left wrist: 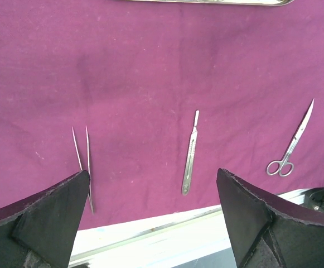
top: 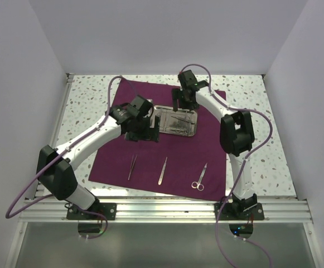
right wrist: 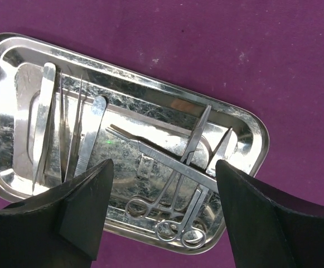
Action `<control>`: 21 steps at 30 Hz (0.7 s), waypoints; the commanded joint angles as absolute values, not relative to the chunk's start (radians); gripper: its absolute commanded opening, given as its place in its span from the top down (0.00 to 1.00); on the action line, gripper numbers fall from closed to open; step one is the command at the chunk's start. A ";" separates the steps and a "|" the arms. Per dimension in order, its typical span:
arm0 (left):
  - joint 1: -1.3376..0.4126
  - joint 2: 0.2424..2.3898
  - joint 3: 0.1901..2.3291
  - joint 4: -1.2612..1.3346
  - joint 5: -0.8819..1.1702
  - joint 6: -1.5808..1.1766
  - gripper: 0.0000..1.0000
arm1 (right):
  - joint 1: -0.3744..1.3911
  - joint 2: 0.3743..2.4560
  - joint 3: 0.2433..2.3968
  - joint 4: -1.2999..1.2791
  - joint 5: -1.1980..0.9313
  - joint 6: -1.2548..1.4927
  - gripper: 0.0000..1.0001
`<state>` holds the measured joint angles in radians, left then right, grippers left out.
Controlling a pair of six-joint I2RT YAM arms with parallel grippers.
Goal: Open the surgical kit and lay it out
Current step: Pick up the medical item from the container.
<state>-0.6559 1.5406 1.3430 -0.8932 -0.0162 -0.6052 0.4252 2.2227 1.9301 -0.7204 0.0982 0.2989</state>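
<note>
The dark purple cloth (top: 167,153) lies spread flat on the table. The steel tray (top: 190,130) sits on its far middle and holds several instruments, among them ring-handled forceps (right wrist: 167,192) and tweezers (right wrist: 42,131). Tweezers (top: 133,166), a scalpel handle (top: 163,170) and scissors (top: 199,177) lie in a row on the near part of the cloth. They also show in the left wrist view: the tweezers (left wrist: 83,156), the handle (left wrist: 190,153), the scissors (left wrist: 291,146). My left gripper (top: 145,135) is open and empty beside the tray's left end. My right gripper (top: 184,102) is open and empty above the tray (right wrist: 17,61).
The speckled tabletop (top: 83,111) shows around the cloth. White walls enclose the left, right and back. An aluminium rail (top: 167,209) runs along the near edge, just past the cloth's front hem (left wrist: 150,215).
</note>
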 commanded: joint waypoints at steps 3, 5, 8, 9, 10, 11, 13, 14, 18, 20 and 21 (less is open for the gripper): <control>-0.646 1.542 1.333 -0.905 -0.031 -0.581 0.01 | 0.436 2.209 1.941 -0.735 0.055 0.233 0.22; -0.644 1.548 1.330 -0.902 -0.028 -0.581 0.01 | 0.439 2.195 1.910 -0.727 0.057 0.226 0.21; -0.643 1.557 1.333 -0.897 -0.025 -0.575 0.01 | 0.440 2.189 1.875 -0.723 0.051 0.227 0.21; -0.641 1.559 1.338 -0.899 -0.025 -0.574 0.01 | 0.440 2.187 1.865 -0.716 0.051 0.226 0.21; -0.643 1.560 1.341 -0.899 -0.023 -0.572 0.01 | 0.440 2.186 1.850 -0.713 0.048 0.225 0.21; -0.641 1.566 1.342 -0.900 -0.025 -0.569 0.02 | 0.442 2.186 1.844 -0.712 0.045 0.225 0.21; -0.640 1.571 1.347 -0.900 -0.025 -0.563 0.02 | 0.440 2.192 1.836 -0.709 0.043 0.227 0.21; -0.638 1.574 1.350 -0.902 -0.023 -0.561 0.02 | 0.442 2.195 1.835 -0.710 0.037 0.227 0.21; -0.637 1.582 1.358 -0.905 -0.025 -0.557 0.02 | 0.440 2.217 1.838 -0.706 0.034 0.230 0.21; -0.634 1.588 1.364 -0.908 -0.026 -0.552 0.02 | 0.440 2.224 1.841 -0.707 0.031 0.229 0.21; -0.634 1.589 1.365 -0.910 -0.026 -0.552 0.02 | 0.440 2.232 1.842 -0.706 0.034 0.230 0.21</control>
<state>-0.6437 1.5845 1.3369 -0.9005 -0.0166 -0.5804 0.4385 2.2230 1.8313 -0.7170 0.0559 0.2451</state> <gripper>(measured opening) 0.980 0.790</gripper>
